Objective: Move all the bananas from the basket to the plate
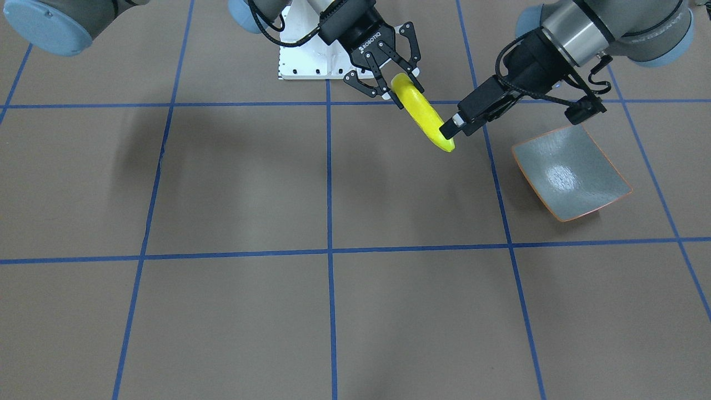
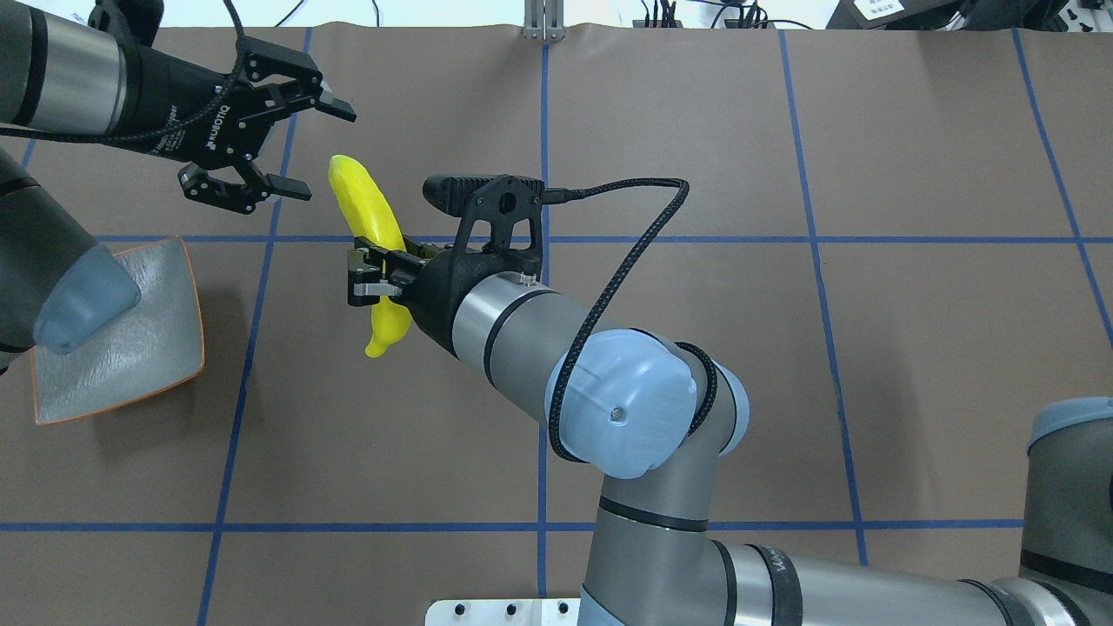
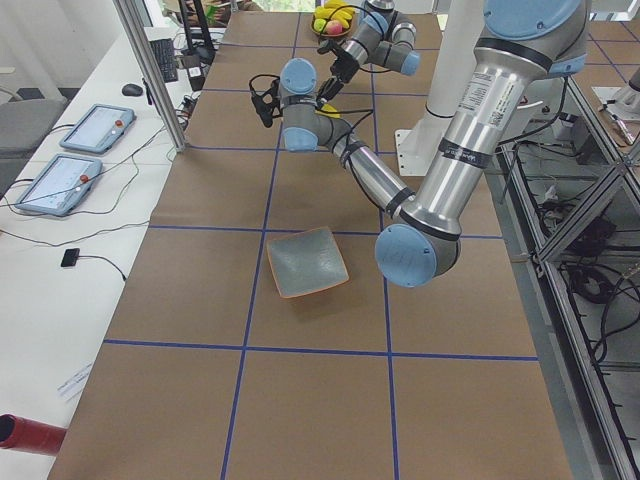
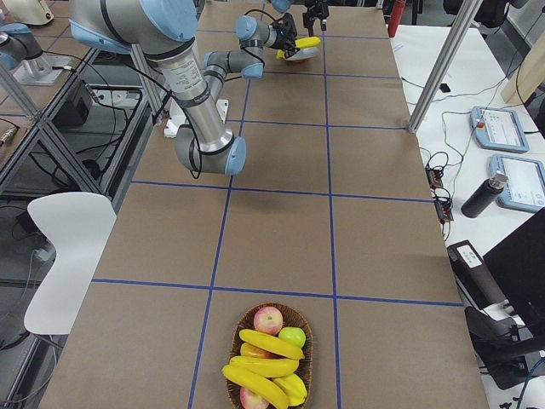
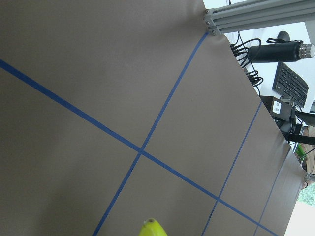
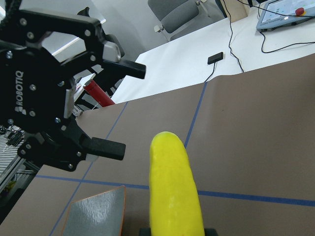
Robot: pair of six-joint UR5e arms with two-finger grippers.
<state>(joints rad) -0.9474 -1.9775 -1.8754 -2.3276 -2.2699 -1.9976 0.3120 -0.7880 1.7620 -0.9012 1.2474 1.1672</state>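
My right gripper (image 2: 369, 278) is shut on a yellow banana (image 2: 365, 217) and holds it in the air above the table, gripping it near the end closer to the robot. My left gripper (image 2: 300, 148) stands open just left of the banana's far end, without touching it. In the right wrist view the banana (image 6: 172, 191) points up, to the right of the open left gripper (image 6: 120, 108). The grey-green plate (image 2: 148, 348) with its orange rim lies bare under my left arm. Far down the table, the basket (image 4: 302, 328) holds more bananas (image 4: 264, 365).
Red and green apples (image 4: 269, 320) share the basket with the bananas. The robot's white base plate (image 1: 311, 55) lies behind the grippers. A side table with tablets (image 3: 70, 180) and cables runs along the far edge, with an aluminium post (image 3: 150, 70) at the table's edge.
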